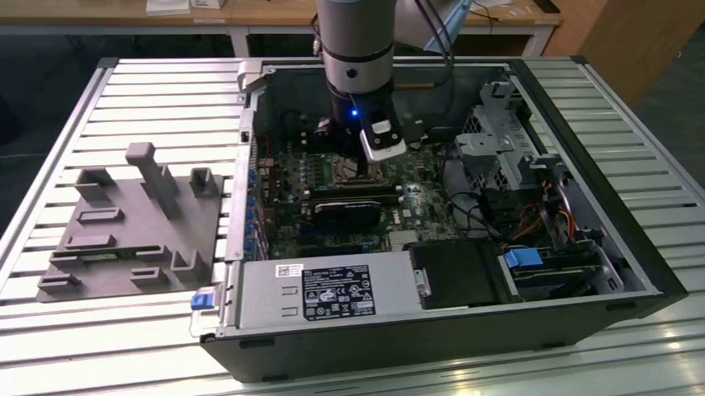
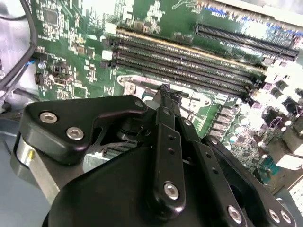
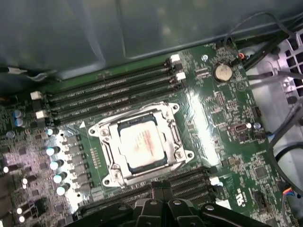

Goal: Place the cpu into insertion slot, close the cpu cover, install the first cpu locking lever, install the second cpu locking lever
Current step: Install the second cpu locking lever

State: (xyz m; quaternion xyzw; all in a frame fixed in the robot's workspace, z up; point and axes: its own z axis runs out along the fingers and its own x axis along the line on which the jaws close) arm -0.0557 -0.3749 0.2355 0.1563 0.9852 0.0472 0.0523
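Nearest in the second wrist view, the black gripper (image 2: 164, 90) has its linkage bars converging to a single tip, the fingers (image 2: 165, 101) drawn narrow together with nothing visibly between them. The tip hangs over the silvery rim of the insertion slot (image 2: 199, 101), just beside four long black memory slots (image 2: 189, 66) on the green motherboard (image 2: 71, 38).

In the first wrist view, the gripper (image 3: 161, 188) sits at the edge of the socket frame. The cpu (image 3: 141, 144), a flat square chip with a dull silver top, lies seated in the insertion slot (image 3: 109, 151). The cpu cover (image 3: 163, 120), a thin silvery frame with a large square cut-out, lies flat around the chip. Memory slots (image 3: 109, 92) flank the socket on two opposite sides, and a round coin cell (image 3: 221, 73) lies farther off on the motherboard (image 3: 227, 142).

In the exterior view, the arm (image 1: 355, 49) descends vertically into an open computer case (image 1: 441, 338) lying on a slatted metal table (image 1: 144, 91). The gripper (image 1: 361, 169) is low over the insertion slot (image 1: 350, 172), behind a black block (image 1: 347, 210). A silver power supply (image 1: 319, 293) occupies the near edge of the case. A grey fixture plate (image 1: 127, 227) lies on the table at the exterior view's left, right beside the case.
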